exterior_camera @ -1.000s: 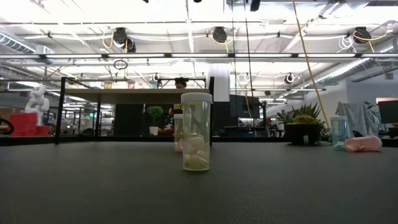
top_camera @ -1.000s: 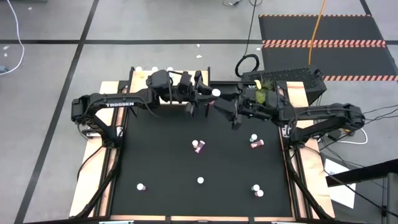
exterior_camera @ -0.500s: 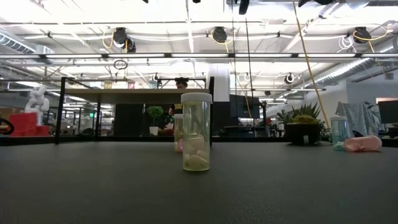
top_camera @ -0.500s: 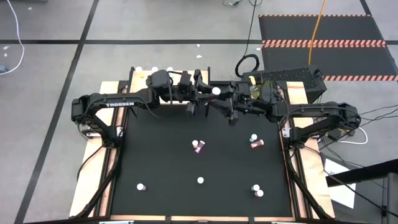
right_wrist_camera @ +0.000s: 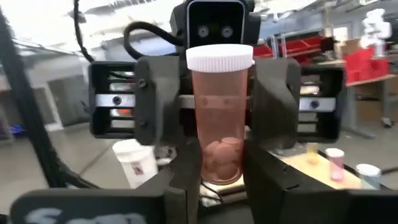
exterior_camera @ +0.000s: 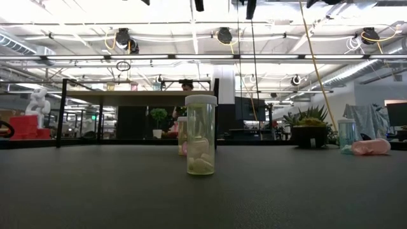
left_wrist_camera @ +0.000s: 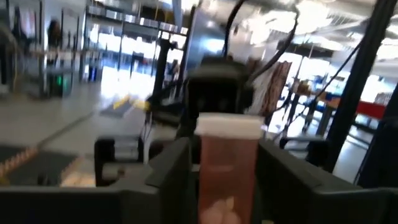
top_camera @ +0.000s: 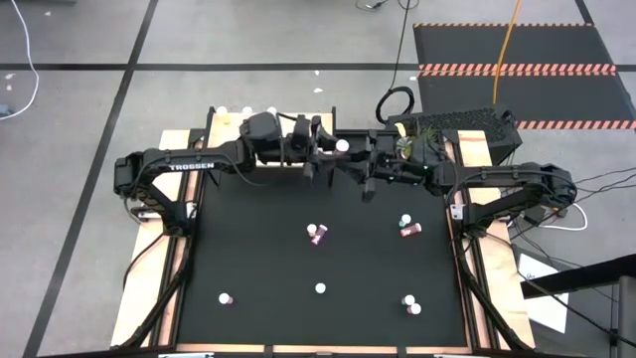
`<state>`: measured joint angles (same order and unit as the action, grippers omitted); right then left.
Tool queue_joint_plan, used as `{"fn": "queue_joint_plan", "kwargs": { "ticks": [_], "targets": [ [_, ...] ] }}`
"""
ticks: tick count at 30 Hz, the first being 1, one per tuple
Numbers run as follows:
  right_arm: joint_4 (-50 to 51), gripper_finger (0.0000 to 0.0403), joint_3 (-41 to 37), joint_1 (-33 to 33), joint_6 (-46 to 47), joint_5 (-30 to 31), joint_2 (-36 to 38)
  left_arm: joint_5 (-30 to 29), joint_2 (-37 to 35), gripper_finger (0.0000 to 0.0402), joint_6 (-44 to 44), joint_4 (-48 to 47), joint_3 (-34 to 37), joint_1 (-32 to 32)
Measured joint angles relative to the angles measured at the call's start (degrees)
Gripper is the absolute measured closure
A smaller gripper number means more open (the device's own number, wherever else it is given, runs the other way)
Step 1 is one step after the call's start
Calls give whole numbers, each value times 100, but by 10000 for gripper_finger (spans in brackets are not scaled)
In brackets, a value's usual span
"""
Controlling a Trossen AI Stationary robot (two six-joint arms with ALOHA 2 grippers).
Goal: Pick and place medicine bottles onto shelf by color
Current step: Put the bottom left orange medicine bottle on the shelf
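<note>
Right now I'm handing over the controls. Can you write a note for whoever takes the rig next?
Right gripper: jaws closed on a pink bottle, in the air over the table's rear centre.
Left gripper: at the same bottle from the other side; grip unclear.
Shelf: along the rear edge, three white caps apparently on it.
Left to do: about seven bottles on the mat, one lying down. Finish this handover first.

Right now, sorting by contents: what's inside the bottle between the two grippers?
Rounded pinkish pills show low inside the bottle; the right gripper fingers grip its sides.
</note>
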<state>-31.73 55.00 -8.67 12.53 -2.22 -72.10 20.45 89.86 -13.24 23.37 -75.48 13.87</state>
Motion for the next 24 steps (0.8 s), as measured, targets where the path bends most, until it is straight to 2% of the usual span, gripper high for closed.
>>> {"fn": "queue_joint_plan", "kwargs": {
  "ticks": [6, 10, 13, 24],
  "targets": [
    [684, 305, 0, 2, -456, 426, 50, 77, -43, 118, -95, -549, 0, 89],
    [1153, 306, 0, 11, -776, 683, 137, 96, -228, 86, -8, -586, -9, 122],
    [1274, 306, 0, 11, -892, 686, 142, 101, -356, 91, 297, -805, -7, 159],
    [1309, 306, 0, 13, -1186, 667, 142, 77, -411, 162, 547, -1274, -4, 166]
  ]
}}
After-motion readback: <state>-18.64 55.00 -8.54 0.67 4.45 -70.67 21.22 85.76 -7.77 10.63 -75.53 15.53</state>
